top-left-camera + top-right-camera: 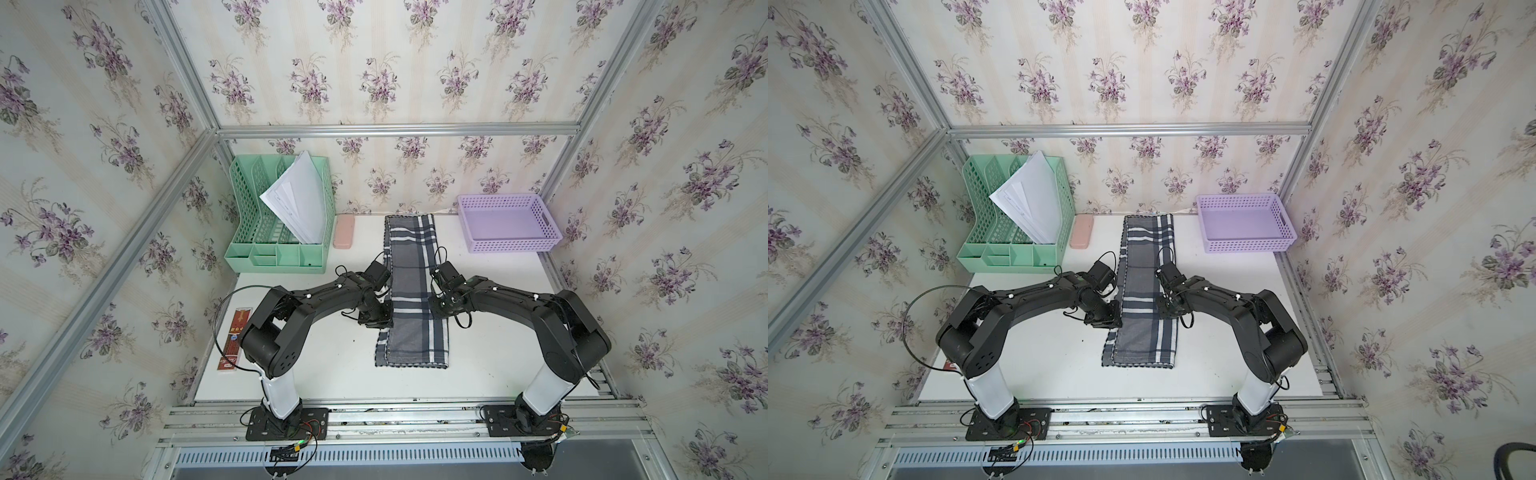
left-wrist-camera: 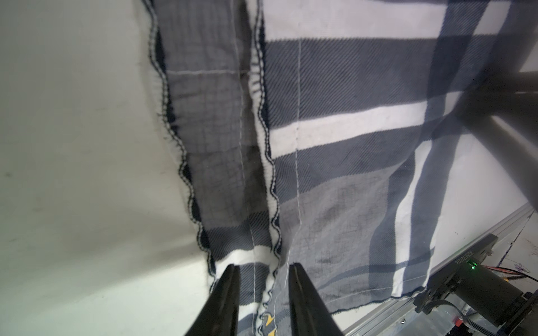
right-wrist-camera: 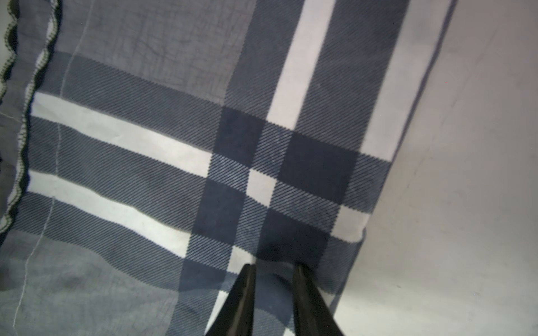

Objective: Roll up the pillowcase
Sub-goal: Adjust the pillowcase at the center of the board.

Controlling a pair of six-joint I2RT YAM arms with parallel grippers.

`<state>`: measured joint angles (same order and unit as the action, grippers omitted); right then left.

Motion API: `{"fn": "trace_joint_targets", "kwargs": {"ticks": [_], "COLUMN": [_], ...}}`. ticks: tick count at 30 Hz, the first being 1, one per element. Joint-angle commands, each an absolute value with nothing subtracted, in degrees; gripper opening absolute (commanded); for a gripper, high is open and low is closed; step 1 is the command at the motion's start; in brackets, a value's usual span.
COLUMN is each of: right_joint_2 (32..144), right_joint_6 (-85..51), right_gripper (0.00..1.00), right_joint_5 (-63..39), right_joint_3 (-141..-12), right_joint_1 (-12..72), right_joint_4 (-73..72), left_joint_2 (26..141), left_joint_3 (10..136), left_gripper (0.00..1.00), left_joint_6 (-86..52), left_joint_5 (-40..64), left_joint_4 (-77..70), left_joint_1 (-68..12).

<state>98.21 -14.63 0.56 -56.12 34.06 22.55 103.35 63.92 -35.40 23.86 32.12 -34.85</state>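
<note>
As matters stand on the tabletop [image 1: 332, 374], rolling is not yet begun. Nearest the arm bases, the near end of the pillowcase [image 1: 411, 291] lies flat and square, and neither top view shows any turn or curl in it. Preparation looks complete: the cloth is folded lengthwise into a narrow strip, with the scalloped edge of an under-layer showing along its left side. At mid-length the left gripper [image 2: 263, 266] hangs over that scalloped edge, jaws partly apart with the edge running between them; no cloth appears pinched. Opposite, the right gripper [image 3: 275, 266] stands over the plaid just inside the strip's folded right edge, jaws likewise a little apart and holding nothing. Beyond them the strip runs flat to the back wall, between a green file rack [image 1: 245, 208] and a purple basket [image 1: 511, 243]. Judgement: the whole roll is outstanding, and both grippers sit mid-strip, not at an end where a roll would start.
</note>
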Motion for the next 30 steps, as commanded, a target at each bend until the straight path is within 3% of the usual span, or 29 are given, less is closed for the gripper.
{"fn": "trace_joint_targets", "kwargs": {"ticks": [1,9,16,19,22,28,30], "right_joint_2": [98.7,99.8,100.6,100.5,100.5,95.3,94.4], "right_joint_6": [-15.2,-15.5,-15.5,-15.6,-15.7,-15.7,-15.8], "right_gripper": [0.29,0.29,0.30,0.30,0.30,0.52,0.58], "right_joint_5": [1.0,1.0,1.1,1.1,0.7,-1.4,-3.4], "right_joint_3": [-56.0,-55.7,-56.2,-56.2,-56.6,-60.7,-63.0], "right_joint_1": [34.0,34.0,34.0,34.0,34.0,31.7,28.1], "right_joint_4": [21.8,21.3,21.2,21.0,21.8,23.2,22.8], "left_joint_2": [103.3,102.7,105.5,105.9,105.6,102.6,101.9], "left_joint_3": [64.2,64.2,64.2,64.5,65.2,65.4,65.9], "left_gripper": [0.32,0.25,0.28,0.24,0.14,0.05,0.08], "left_joint_6": [-35.6,-36.2,-36.4,-36.3,-36.3,-36.6,-36.6], "left_joint_5": [24.6,24.8,26.4,26.2,25.3,23.9,23.2], "left_joint_4": [31.6,31.5,29.7,29.3,30.7,33.1,34.3], "left_joint_1": [-35.0,-35.5,-35.6,-35.6,-35.7,-35.7,-35.6]}}
